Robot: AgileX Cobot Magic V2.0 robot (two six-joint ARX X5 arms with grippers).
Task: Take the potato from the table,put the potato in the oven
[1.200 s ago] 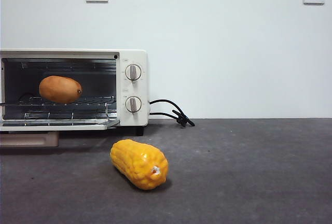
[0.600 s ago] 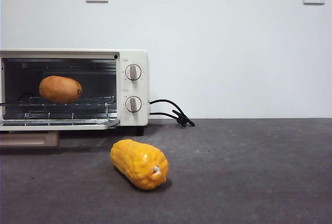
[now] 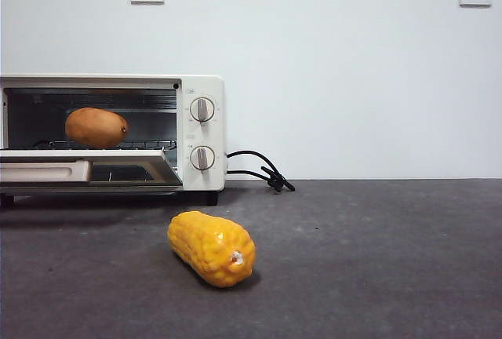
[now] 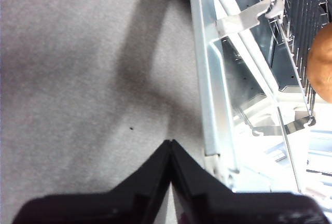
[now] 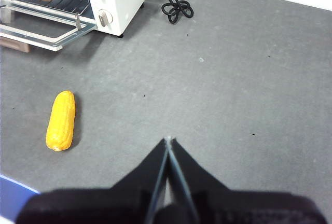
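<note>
We see the potato [image 3: 96, 127] lying on the wire rack [image 3: 145, 145] inside the oven [image 3: 196, 131], near the middle between the two sides. The oven's door [image 3: 86, 169] is partly raised, hinged at the bottom and tilted, with its bar handle [image 3: 45, 171] facing us in the front view. The black cord [image 3: 263, 173] loops on the table [image 3: 376, 260] beside the oven. A yellow corn cob [image 3: 212, 248] lies on the table in front of the oven, well apart from it.

Our left gripper [image 4: 170, 146] hangs just beside the edge of the door, jaws pressed together and holding nothing. Our right gripper [image 5: 168, 141] hovers over bare table, well away from the corn and the oven, its jaws likewise closed and empty.
</note>
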